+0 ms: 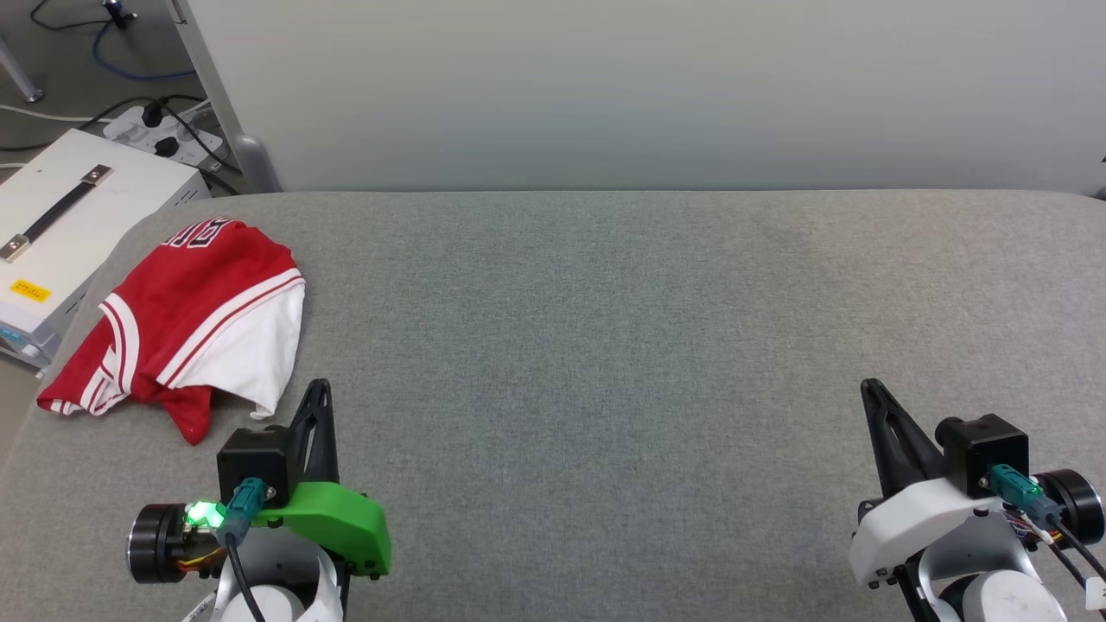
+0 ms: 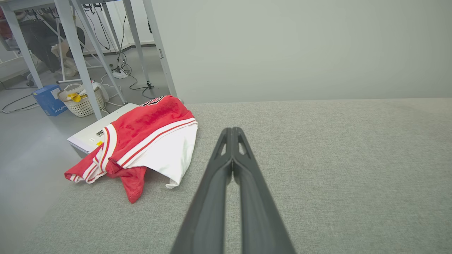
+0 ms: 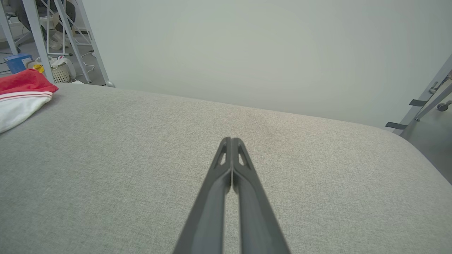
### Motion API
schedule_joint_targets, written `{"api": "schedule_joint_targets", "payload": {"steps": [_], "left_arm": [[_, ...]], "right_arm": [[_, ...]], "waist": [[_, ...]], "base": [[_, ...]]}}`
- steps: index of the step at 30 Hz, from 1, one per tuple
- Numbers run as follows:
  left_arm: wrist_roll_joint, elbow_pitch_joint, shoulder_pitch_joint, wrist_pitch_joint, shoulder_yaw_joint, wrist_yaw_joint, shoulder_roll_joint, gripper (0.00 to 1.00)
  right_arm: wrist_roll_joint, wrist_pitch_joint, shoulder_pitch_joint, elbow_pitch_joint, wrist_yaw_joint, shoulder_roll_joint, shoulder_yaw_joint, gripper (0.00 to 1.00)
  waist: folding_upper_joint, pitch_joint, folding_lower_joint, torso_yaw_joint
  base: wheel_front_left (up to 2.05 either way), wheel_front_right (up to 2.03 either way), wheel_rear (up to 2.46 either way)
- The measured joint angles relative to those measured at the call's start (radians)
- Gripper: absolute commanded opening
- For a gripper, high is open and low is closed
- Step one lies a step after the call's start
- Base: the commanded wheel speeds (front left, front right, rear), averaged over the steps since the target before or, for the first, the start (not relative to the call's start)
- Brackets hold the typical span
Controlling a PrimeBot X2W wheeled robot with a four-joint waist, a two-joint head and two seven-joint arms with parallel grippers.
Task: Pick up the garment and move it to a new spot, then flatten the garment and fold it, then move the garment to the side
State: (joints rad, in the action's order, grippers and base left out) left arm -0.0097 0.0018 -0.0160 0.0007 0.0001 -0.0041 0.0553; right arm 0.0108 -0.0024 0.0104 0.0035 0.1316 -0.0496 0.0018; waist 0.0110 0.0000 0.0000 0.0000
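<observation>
Head view puts the garment (image 1: 190, 320) in a crumpled heap at the far left corner of the grey cloth-covered desk (image 1: 605, 345). Its red body is bunched up, one white sleeve is spread toward the middle, and a strip of black-and-white lettering shows at the far end. Its left hem reaches the desk's left edge and seems to lap slightly over it, above a white box (image 1: 69, 216) on the floor.

Judging by that heap, no step of the task looks done. The garment is neither flat nor folded, and no claw holds it. The pickup, the move to a new spot, the flattening, the folding and the last shift to the side all appear to be left.

The left claw (image 1: 318, 389) sits by the near edge toward the left corner, clenched with its two dark fingers pressed together and nothing between them. The garment lies ahead of it and to its left, near but apart. In the left wrist view the white sleeve of the garment (image 2: 148, 141) ends to the left of the left claw (image 2: 233, 131), with bare desk between them.

The right claw (image 1: 868, 389) is by the near right corner, likewise clenched and empty, well apart from the garment. In the right wrist view, beyond the right claw (image 3: 231, 140), the garment (image 3: 21, 95) is a red-and-white patch toward the far left corner.
</observation>
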Motion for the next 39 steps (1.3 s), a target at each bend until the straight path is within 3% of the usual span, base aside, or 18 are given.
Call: {"api": "schedule_joint_targets", "payload": {"steps": [22, 23, 39], "left_arm": [[0.000, 0.000, 0.000, 0.000, 0.000, 0.000, 0.000, 0.00], [0.000, 0.000, 0.000, 0.000, 0.000, 0.000, 0.000, 1.00], [-0.018, 0.015, 0.000, -0.018, -0.001, 0.000, 0.000, 1.00]], "right_arm": [[0.000, 0.000, 0.000, 0.000, 0.000, 0.000, 0.000, 0.00], [0.000, 0.000, 0.000, 0.000, 0.000, 0.000, 0.000, 1.00], [0.019, -0.016, 0.000, 0.005, 0.000, 0.001, -0.014, 1.00]], "waist": [[0.0000, 0.000, 0.0000, 0.000], [0.0000, 0.000, 0.0000, 0.000], [-0.0001, 0.003, 0.0000, 0.000]], "base": [[0.00, 0.00, 0.00], [0.00, 0.00, 0.00], [0.00, 0.00, 0.00]]}}
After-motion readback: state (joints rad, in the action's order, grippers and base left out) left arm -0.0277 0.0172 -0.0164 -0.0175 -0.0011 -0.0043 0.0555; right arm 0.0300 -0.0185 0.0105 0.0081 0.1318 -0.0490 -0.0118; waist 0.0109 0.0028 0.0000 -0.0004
